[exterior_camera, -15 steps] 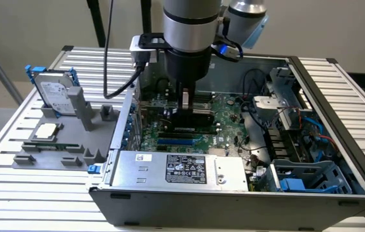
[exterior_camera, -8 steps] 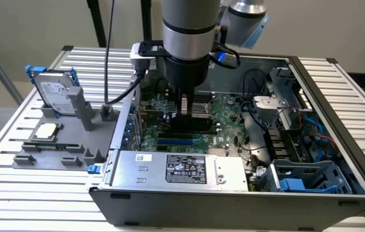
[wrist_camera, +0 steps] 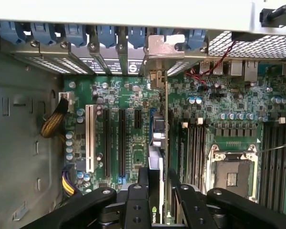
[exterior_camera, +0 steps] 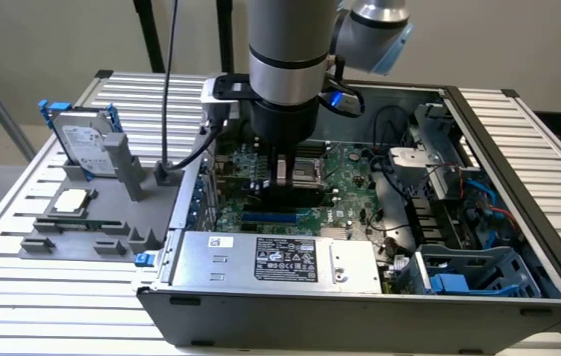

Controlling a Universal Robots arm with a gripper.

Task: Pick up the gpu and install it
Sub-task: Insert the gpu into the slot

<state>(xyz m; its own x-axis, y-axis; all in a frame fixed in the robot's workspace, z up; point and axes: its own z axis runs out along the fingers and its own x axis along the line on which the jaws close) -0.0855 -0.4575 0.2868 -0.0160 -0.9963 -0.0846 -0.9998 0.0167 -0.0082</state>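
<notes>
The gpu [wrist_camera: 156, 155] stands on edge inside the open computer case [exterior_camera: 360, 308], low over the green motherboard [wrist_camera: 133, 119]. Its silver bracket [wrist_camera: 163, 45] reaches the row of blue-clipped slot covers at the case's rear wall. My gripper [wrist_camera: 157, 183] is shut on the card, one black finger [wrist_camera: 143, 179] on each face. In the exterior view the gripper [exterior_camera: 286, 174] hangs straight down into the case with the black card [exterior_camera: 283, 197] below it. Whether the card's edge sits in a slot is hidden.
Black expansion slots [wrist_camera: 106, 138] and a white one [wrist_camera: 89, 138] lie beside the card, the bare CPU socket [wrist_camera: 233, 176] on its other side. The power supply [exterior_camera: 275, 259] fills the case's near edge. A hard drive in a blue frame [exterior_camera: 87, 144] stands on a grey fixture [exterior_camera: 82, 222].
</notes>
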